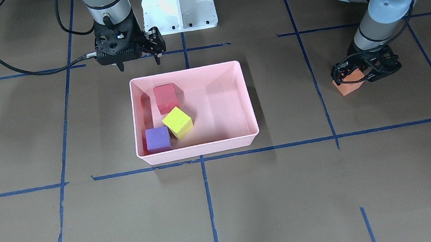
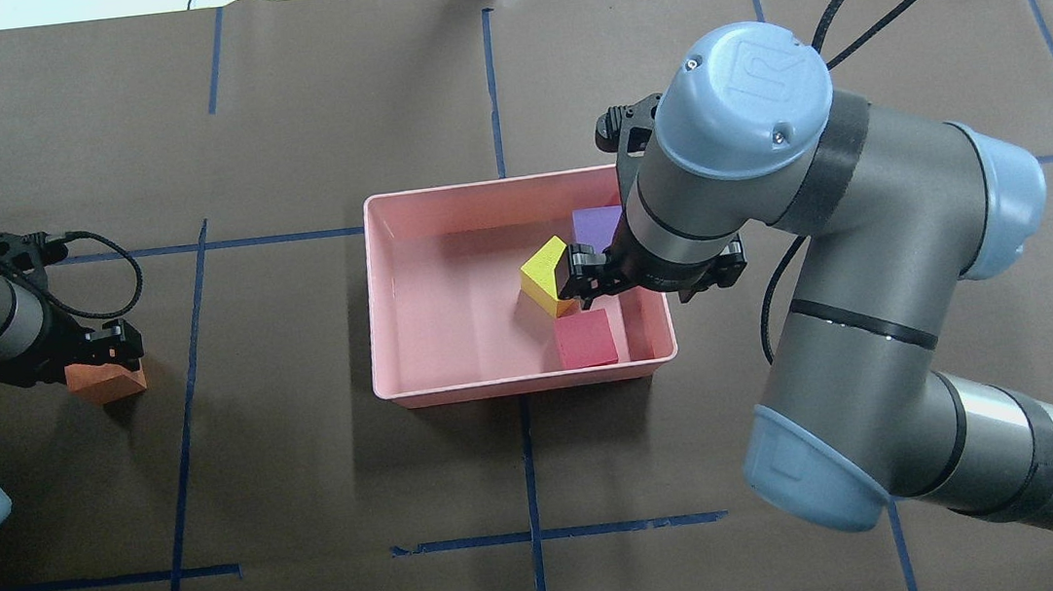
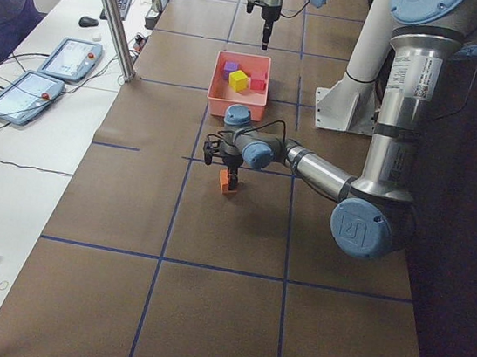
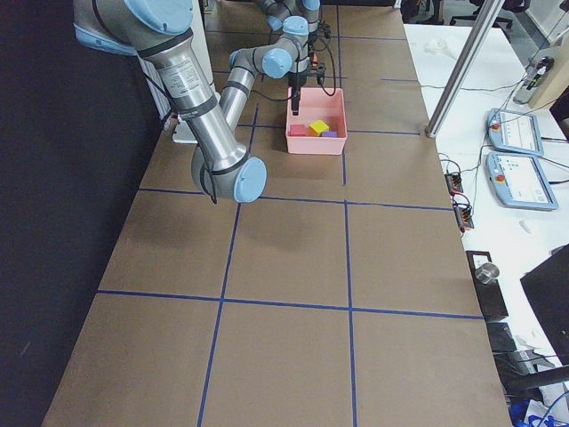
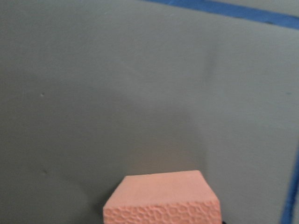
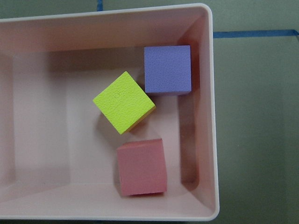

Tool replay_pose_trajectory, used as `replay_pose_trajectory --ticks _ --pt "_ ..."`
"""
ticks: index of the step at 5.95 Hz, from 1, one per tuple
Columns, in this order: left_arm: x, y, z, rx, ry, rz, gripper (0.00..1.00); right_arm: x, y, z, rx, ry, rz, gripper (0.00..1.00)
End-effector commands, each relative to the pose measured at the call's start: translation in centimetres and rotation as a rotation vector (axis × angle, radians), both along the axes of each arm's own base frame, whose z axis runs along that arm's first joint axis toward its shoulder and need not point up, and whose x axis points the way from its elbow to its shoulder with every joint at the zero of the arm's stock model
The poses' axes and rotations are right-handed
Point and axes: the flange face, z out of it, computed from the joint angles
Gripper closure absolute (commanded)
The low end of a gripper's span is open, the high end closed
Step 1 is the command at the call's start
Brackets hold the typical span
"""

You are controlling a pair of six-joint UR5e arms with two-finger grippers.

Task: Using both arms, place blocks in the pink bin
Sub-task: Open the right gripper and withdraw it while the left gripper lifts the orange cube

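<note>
The pink bin [image 1: 198, 150] sits mid-table and holds the red block [image 1: 166, 98], the yellow-green block [image 1: 177, 122] and the purple block [image 1: 157, 139]. The right wrist view looks straight down on the bin's rim [image 6: 212, 116] and the same blocks: red [image 6: 141, 166], yellow-green [image 6: 124, 108], purple [image 6: 167, 69]. My right gripper [image 1: 139, 62] is open and empty, hovering over the bin's robot-side edge. My left gripper [image 1: 355, 78] is closing around the orange block [image 1: 346, 87], far to the bin's side, at or just above the table. The orange block also shows in the left wrist view [image 5: 161, 198].
The white pedestal base [image 1: 178, 4] stands behind the bin. Blue tape lines [image 1: 210, 206] cross the brown table cover. A side desk with tablets [image 3: 65, 59] and a metal pole [image 3: 111, 12] lie beyond the table's far edge.
</note>
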Motion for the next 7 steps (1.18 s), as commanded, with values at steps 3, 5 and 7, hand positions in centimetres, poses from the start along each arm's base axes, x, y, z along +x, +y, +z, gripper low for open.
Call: replay_pose_trajectory --ticks 3,5,7 --pt "0.1 -4.2 -11.3 0.061 0.051 -0.046 0.38 4.8 -4.0 2.9 0.05 0.018 -0.038 0.0" --pt "2.4 -6.5 -24.2 0.068 0.066 -0.049 0.39 8.7 -6.3 5.4 0.074 0.021 -0.092 0.0" --pt "5.8 -5.6 -31.3 0.073 0.153 -0.063 0.38 16.3 -9.5 12.1 0.166 0.059 -0.199 0.0"
